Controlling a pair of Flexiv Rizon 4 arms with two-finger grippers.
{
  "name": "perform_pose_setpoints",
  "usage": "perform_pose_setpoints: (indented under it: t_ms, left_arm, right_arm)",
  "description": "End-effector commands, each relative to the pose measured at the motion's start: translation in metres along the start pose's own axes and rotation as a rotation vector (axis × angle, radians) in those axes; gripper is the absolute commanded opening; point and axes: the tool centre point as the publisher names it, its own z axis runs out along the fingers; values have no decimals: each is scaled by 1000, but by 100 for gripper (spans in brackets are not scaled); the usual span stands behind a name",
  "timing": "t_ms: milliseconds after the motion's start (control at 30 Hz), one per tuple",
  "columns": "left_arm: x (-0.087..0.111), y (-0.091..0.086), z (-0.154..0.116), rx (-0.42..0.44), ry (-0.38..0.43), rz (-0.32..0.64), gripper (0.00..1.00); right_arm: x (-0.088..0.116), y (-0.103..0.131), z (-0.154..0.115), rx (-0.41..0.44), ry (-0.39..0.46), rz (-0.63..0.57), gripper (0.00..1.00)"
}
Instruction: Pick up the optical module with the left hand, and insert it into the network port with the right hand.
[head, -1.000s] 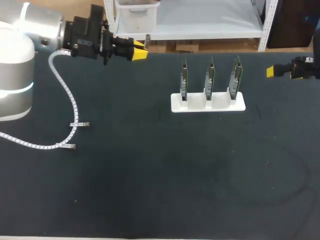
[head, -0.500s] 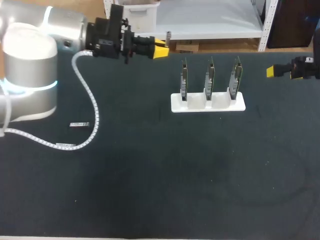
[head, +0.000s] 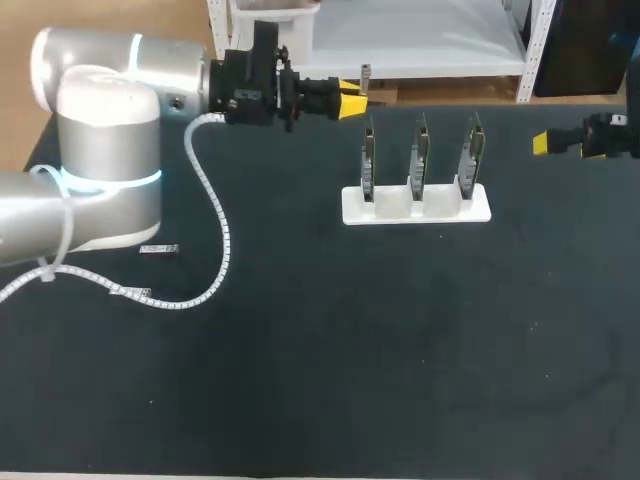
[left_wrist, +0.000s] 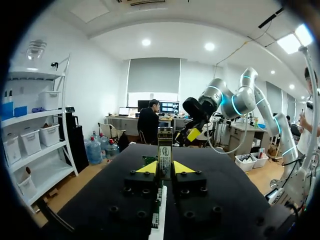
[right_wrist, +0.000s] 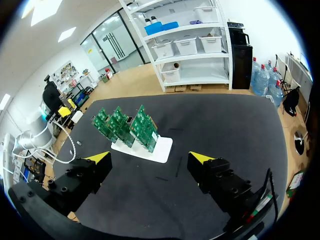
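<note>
The optical module (head: 366, 72), a small silver bar, stands upright between the yellow tips of my left gripper (head: 354, 101), which is shut on it above the table's back edge, just left of the board stand. In the left wrist view the module (left_wrist: 165, 152) rises from between the tips of the left gripper (left_wrist: 165, 168). A white stand (head: 416, 204) holds three upright green circuit boards (head: 421, 152) with the network ports. My right gripper (head: 545, 143) hangs open at the far right, nothing between its fingers. In the right wrist view the boards (right_wrist: 129, 125) lie ahead of the open right gripper (right_wrist: 151, 159).
Two small silver modules (head: 158, 249) (head: 131, 292) lie on the dark mat at the left, near my left arm's white coiled cable (head: 218, 235). My right arm's yellow-tipped gripper (left_wrist: 193, 134) shows across the table in the left wrist view.
My left arm has swung to the right with the module, from the table's back left to just beside the board stand. The right arm has not moved.
</note>
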Motion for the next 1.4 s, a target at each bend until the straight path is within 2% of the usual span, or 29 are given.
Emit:
perform_pose_setpoints:
  t_ms: [33, 533, 933, 1400]
  left_arm:
    - [6, 8, 13, -19, -12, 8, 0]
    - [28, 13, 25, 1, 5, -53, 0]
    - [40, 22, 20, 3, 22, -74, 0]
    - [43, 23, 18, 25, 30, -85, 0]
  right_arm:
    - [0, 1, 0, 3, -1, 1, 100]
    - [0, 1, 0, 3, -1, 1, 100]
    - [0, 1, 0, 3, -1, 1, 100]
    - [0, 1, 0, 3, -1, 1, 100]
